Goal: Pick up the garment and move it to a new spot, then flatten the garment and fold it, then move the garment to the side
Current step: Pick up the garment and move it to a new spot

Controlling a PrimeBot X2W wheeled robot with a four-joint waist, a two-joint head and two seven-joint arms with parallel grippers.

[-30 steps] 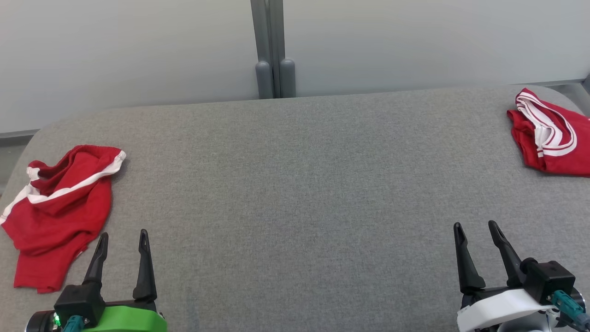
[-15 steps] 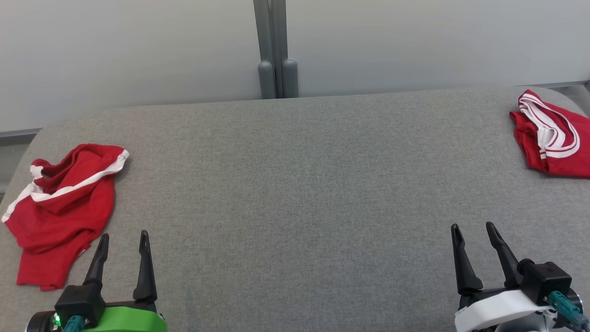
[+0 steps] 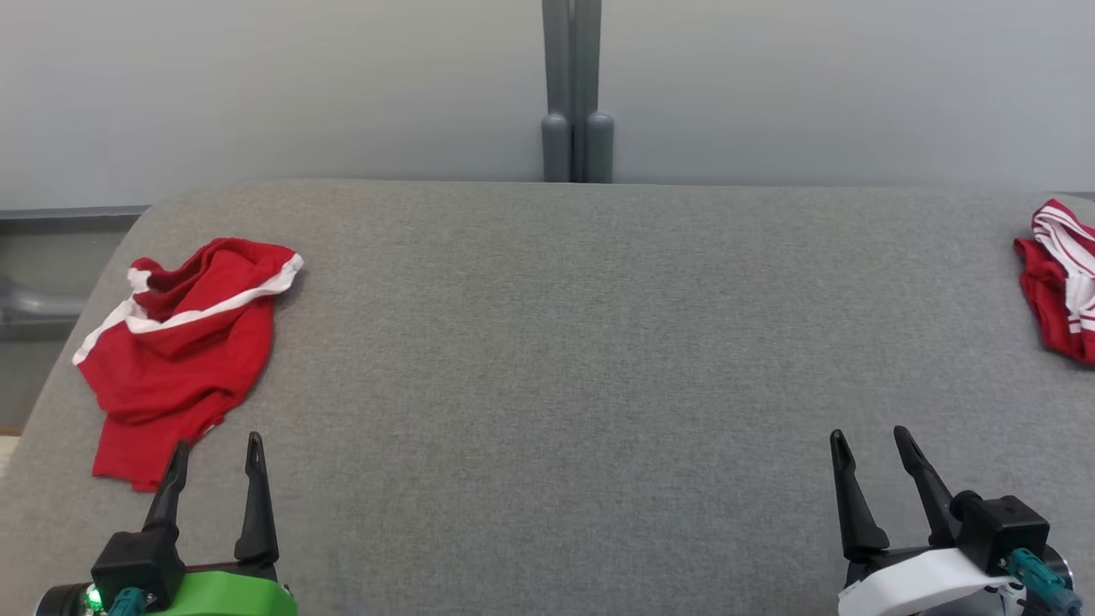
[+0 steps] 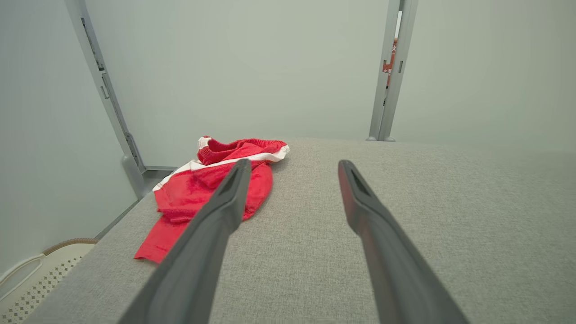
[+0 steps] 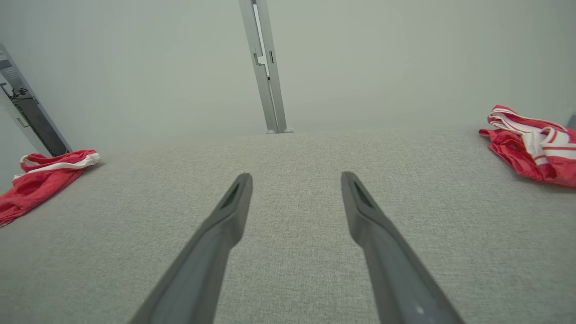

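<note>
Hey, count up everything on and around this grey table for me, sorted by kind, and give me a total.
Red garments: 2, the left garment and the right garment
Claws: 2, the left claw and the right claw, both open
Grey table: 1
Pale basket: 1
Total: 6

garment (image 3: 180,342) on left of table (image 3: 556,359), second garment (image 3: 1056,287) at its right edge, post (image 3: 576,103) behind the middle
</note>
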